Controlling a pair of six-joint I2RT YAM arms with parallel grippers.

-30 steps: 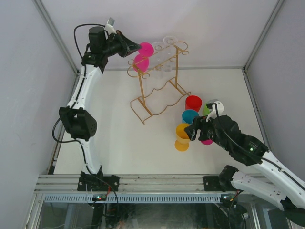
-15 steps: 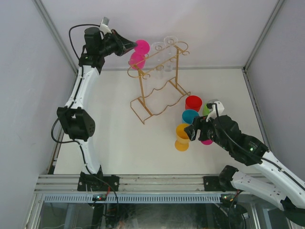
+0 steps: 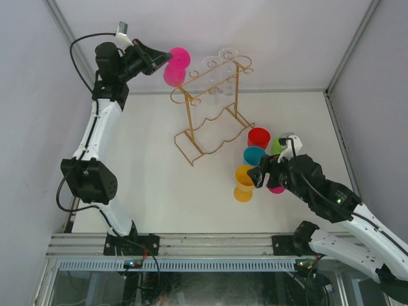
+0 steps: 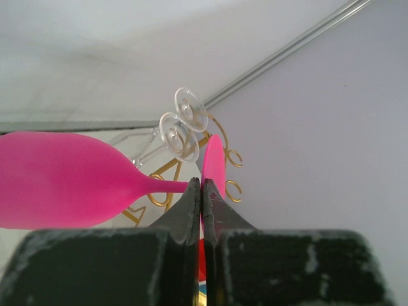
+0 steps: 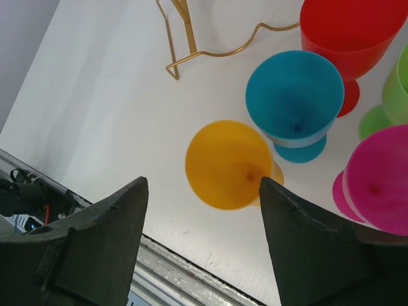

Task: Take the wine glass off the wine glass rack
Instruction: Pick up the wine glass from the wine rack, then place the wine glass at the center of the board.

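My left gripper point(image 3: 166, 58) is raised high at the back left. It is shut on the stem of a pink wine glass point(image 3: 175, 66) and holds it upside down, up and to the left of the gold wire wine glass rack point(image 3: 210, 111), apart from its top rails. In the left wrist view the fingertips point(image 4: 194, 186) pinch the stem between the pink bowl point(image 4: 57, 178) and the foot. Two clear wine glasses point(image 3: 218, 60) hang on the rack, their feet showing in the left wrist view point(image 4: 180, 131). My right gripper point(image 3: 257, 176) is open and empty.
To the right of the rack stand red point(image 3: 259, 137), blue point(image 3: 254, 155), yellow point(image 3: 244, 183), green point(image 3: 276, 146) and pink point(image 3: 276, 189) glasses. The right gripper point(image 5: 204, 182) hovers over the yellow glass point(image 5: 229, 162). The table's front edge and a metal rail lie just below.
The left arm has carried the pink wine glass up and to the left, away from the rack's top rail. The right arm has not moved.
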